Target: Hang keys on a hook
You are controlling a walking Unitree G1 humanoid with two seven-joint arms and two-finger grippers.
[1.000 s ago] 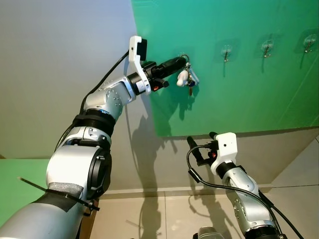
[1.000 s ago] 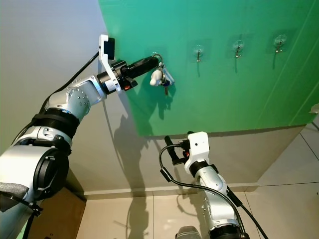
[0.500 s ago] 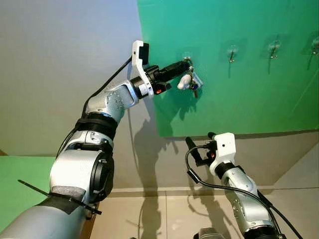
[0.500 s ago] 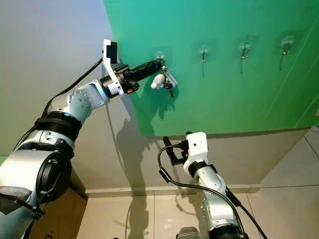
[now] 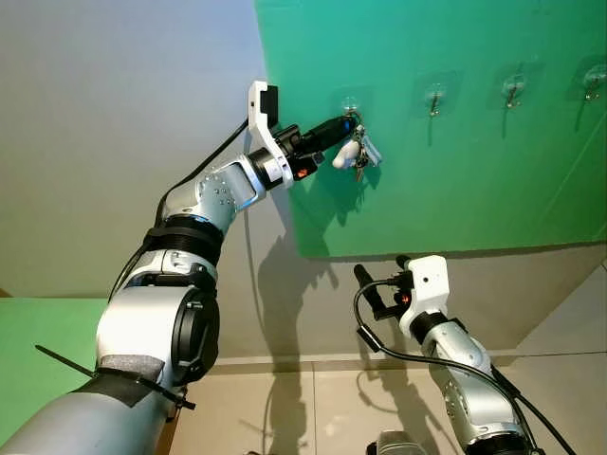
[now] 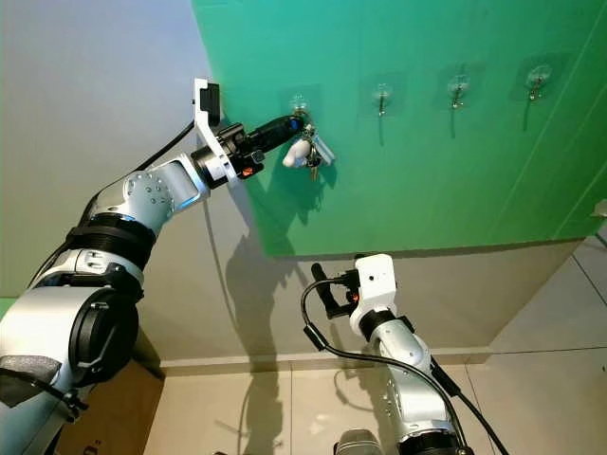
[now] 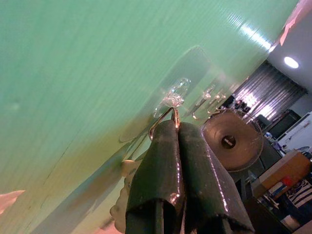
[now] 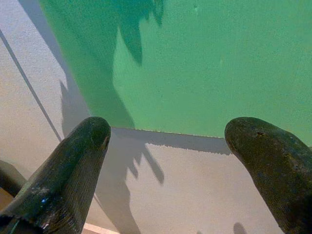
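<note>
A green board (image 5: 455,190) covers the far wall, carrying a row of clear hooks; the rightmost is cut off at the frame edge. The left gripper (image 5: 349,122), fingers pressed together on the keys (image 5: 357,154), holds their ring at the leftmost hook (image 5: 350,102); whether the ring sits over it is hard to tell. The right gripper (image 5: 383,275) hangs low and near, fingers spread wide, holding nothing.

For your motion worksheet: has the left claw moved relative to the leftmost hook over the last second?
No. The left claw has stayed at about the same spot by the leftmost hook, holding the keys.
</note>
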